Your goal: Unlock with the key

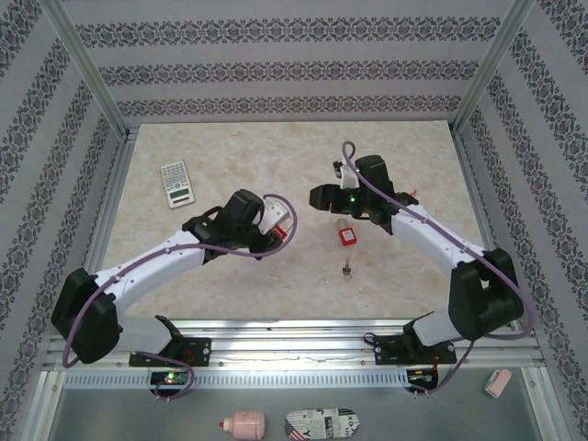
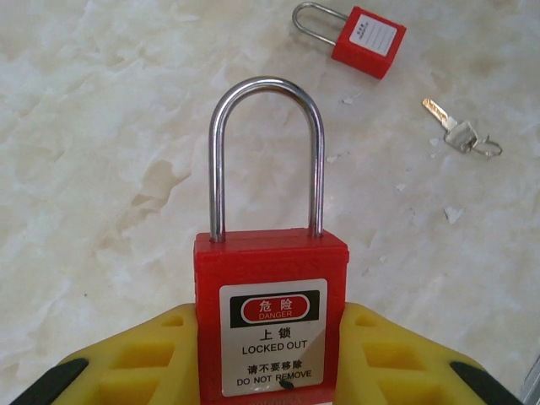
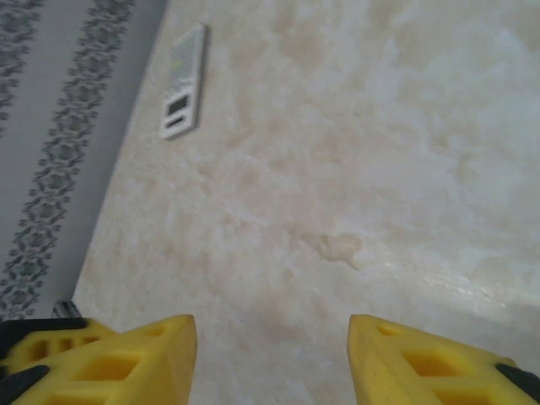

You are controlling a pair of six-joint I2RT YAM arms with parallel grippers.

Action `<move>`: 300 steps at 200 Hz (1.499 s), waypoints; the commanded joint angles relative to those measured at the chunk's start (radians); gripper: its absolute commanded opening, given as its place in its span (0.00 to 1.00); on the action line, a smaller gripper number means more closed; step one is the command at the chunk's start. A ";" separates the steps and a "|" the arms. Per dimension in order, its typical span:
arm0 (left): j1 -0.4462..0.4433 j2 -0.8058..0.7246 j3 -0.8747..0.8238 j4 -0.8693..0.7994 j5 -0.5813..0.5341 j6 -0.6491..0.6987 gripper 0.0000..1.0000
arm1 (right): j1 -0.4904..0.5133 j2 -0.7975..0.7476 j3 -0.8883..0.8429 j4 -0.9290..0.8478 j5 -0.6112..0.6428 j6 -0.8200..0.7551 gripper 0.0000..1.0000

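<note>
Padlock (image 2: 270,287) in hand: you are clamping its red body between the yellow pads (image 2: 160,359) of your left gripper (image 2: 270,363). The warning label is facing the wrist camera and the steel shackle (image 2: 267,143) is pointing away. Both shackle legs are sitting down in the body, so it is reading as locked.

Your right gripper (image 3: 272,337) is hanging released above the bare counter (image 3: 354,169), jaws apart with nothing between them. The calculator (image 3: 184,80) is lying far off by the wall.

The key (image 2: 460,133) is lying flat on the counter on its ring, untouched. It is near a second padlock (image 2: 367,38) but not touching it. From above, your right gripper (image 1: 322,196) is hovering just beyond that second padlock (image 1: 347,236), with the key (image 1: 347,269) lying nearer the arm bases.

You are probably at the key pick-up, not yet at the insertion. Next, you are likely needing to bring the right gripper back and down over the key and pinch its head so the blade is sticking out. A thin key lying flat is risking a slip. The keyhole end is out of view at the frame's bottom edge, so you may be needing to re-angle it.
</note>
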 commanded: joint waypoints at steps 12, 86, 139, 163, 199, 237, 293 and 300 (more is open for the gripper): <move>-0.075 -0.089 -0.046 0.086 -0.177 0.072 0.00 | 0.030 0.008 0.082 -0.115 -0.130 -0.148 0.56; -0.200 -0.149 -0.058 0.118 -0.370 0.170 0.00 | 0.059 0.045 0.056 -0.067 -0.281 -0.129 0.51; -0.213 -0.132 -0.057 0.140 -0.412 0.180 0.00 | 0.118 0.016 0.019 -0.062 -0.303 -0.117 0.50; -0.213 -0.122 -0.054 0.144 -0.404 0.177 0.00 | 0.127 0.009 0.004 -0.053 -0.294 -0.109 0.49; -0.216 -0.117 -0.049 0.145 -0.400 0.172 0.00 | 0.133 0.033 0.013 -0.050 -0.264 -0.086 0.25; -0.224 -0.097 -0.073 0.152 -0.394 0.165 0.00 | 0.128 0.027 0.039 -0.049 -0.253 -0.056 0.05; -0.227 -0.093 -0.115 0.140 -0.407 0.146 0.00 | 0.047 0.021 0.045 -0.070 -0.285 -0.038 0.00; -0.227 -0.097 -0.122 0.150 -0.414 0.147 0.00 | 0.043 0.020 0.045 -0.063 -0.294 -0.023 0.00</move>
